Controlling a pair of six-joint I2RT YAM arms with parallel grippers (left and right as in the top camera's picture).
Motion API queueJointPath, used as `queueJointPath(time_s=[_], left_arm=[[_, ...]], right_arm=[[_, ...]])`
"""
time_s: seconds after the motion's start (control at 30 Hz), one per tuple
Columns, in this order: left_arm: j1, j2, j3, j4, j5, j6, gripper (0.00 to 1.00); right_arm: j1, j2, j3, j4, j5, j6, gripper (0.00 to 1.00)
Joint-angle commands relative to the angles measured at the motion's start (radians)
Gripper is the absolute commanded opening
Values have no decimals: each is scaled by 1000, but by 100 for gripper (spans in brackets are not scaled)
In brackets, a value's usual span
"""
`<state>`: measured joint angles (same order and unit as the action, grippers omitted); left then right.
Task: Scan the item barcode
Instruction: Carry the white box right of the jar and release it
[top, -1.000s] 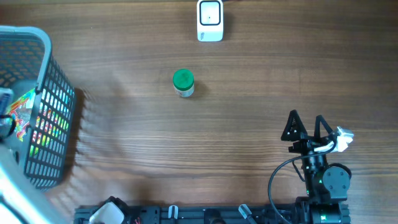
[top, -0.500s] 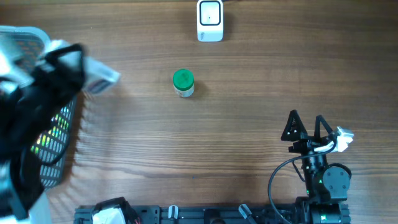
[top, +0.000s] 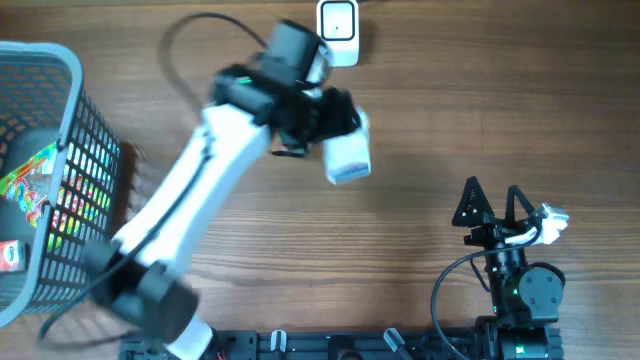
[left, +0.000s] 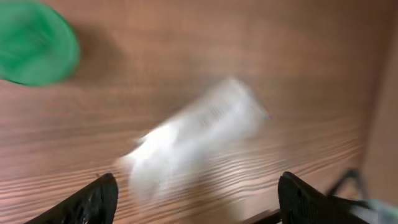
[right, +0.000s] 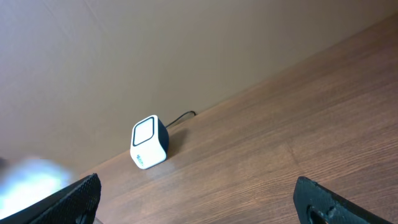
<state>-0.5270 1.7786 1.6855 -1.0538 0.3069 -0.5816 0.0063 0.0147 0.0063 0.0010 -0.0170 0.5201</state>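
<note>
White boxy packet (top: 347, 160) hangs above the middle of the wooden desk (top: 450, 100), just on the near side of the white cube barcode scanner (top: 338, 32), which stands at the middle of the far edge. We judge the left pincer (top: 336, 125) to be grasping the packet, with its jaws spread wide across it. The packet is smeared in every view, so we say that with some caution. The right pincer (top: 492, 190) is released, jaws wide and holding nothing, near the near right corner.

To do this step well, we would turn the packet so that its printed code faces the scanner's square window. We would then bring it close without touching and hold it steady for a moment. The fingers should stay off the code. We cannot tell which face carries the code.

From overhead we see the whole layout, including the grey mesh basket (top: 85, 170) at the left edge. The left arm, though, covers the green-lidded jar (left: 34, 42), which only the left wrist view shows, standing on the desk beside the packet. That jar is worth steering around. The right wrist view shows the scanner's window tilted up toward the near edge. The left wrist view does not show the scanner.
</note>
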Motion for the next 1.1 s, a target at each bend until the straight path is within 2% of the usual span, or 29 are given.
queueJointPath(time_s=[0.0, 0.17, 0.27, 0.43, 0.53, 0.57, 0.7, 0.83, 0.93, 1.07], left_arm=[[-68, 141, -4, 11, -14, -3, 76], [-124, 279, -4, 64, -82, -22, 76], [-139, 285, -4, 89, -153, -40, 76], [-118, 274, 11, 85, -186, -34, 81], [-80, 237, 101, 18, -195, -21, 88], [-63, 216, 153, -13, -201, -1, 100], [-6, 127, 377, -137, -319, 2, 100], [76, -5, 586, -183, -410, 2, 100], [193, -134, 612, -191, -415, 1, 100], [439, -246, 612, -307, -483, -36, 100]], right_arm=[[6, -7, -1, 6, 19, 6, 100], [6, -7, -1, 6, 19, 6, 100], [6, -7, -1, 6, 19, 6, 100], [6, -7, -1, 6, 19, 6, 100], [6, -7, -1, 6, 19, 6, 100], [6, -7, -1, 6, 19, 6, 100], [6, -7, -1, 6, 19, 6, 100], [6, -7, -1, 6, 19, 6, 100], [6, -7, -1, 6, 19, 6, 100], [6, -7, -1, 6, 19, 6, 100]])
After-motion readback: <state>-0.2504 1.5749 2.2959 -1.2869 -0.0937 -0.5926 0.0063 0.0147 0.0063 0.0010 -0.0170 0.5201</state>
